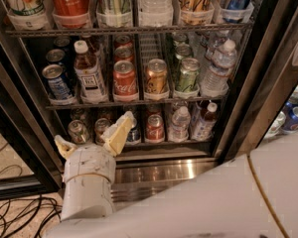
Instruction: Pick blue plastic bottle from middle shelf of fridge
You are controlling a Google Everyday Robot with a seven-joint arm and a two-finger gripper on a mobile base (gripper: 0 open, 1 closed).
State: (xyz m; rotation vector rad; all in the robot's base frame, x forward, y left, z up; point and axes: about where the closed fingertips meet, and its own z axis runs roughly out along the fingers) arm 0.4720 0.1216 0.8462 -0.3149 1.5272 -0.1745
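A plastic bottle, with a white cap, amber liquid and a white label, stands upright in the second lane from the left on the middle shelf of the fridge. A blue-and-silver can stands to its left and a Coca-Cola can to its right. My gripper is open and empty, low at the left in front of the bottom shelf. It is below the bottle, and its cream fingers point up towards the fridge.
A gold can, a green can and a clear water bottle fill the middle shelf's right lanes. Cans and bottles stand on the bottom shelf. The steel base lies below. Cables lie on the floor. My white arm fills the lower right.
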